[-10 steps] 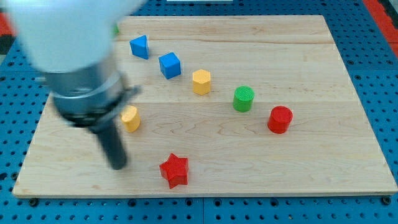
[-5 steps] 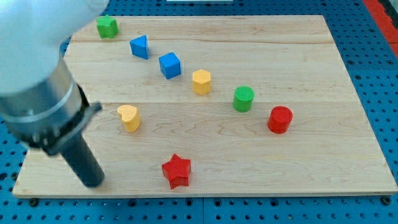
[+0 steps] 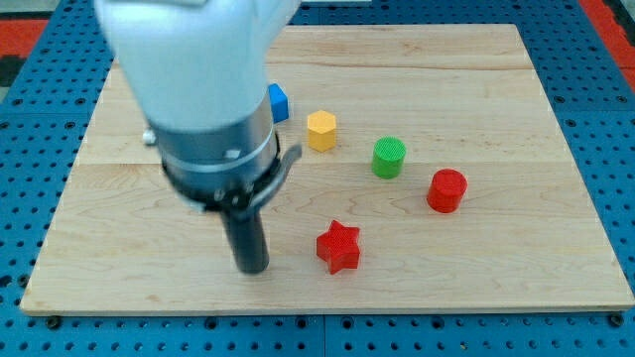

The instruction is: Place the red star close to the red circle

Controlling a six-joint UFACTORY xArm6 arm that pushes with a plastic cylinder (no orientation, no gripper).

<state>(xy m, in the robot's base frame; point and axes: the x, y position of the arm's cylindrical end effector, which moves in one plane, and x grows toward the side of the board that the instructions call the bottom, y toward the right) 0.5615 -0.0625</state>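
The red star (image 3: 338, 247) lies near the view's bottom, a little right of the board's middle. The red circle (image 3: 446, 190) stands to its upper right, about a hundred pixels away. My tip (image 3: 252, 268) is on the board to the left of the red star, with a gap between them. The arm's blurred body covers the upper left of the board.
A green cylinder (image 3: 389, 158) stands left of the red circle. A yellow hexagon (image 3: 321, 130) is further left, and a blue cube (image 3: 277, 102) shows partly behind the arm. The wooden board (image 3: 556, 119) rests on a blue perforated table.
The red star has moved right by about sixty pixels, toward the red circle. My tip swung from the board's bottom left corner to just left of the star. The arm now hides the upper-left blocks.
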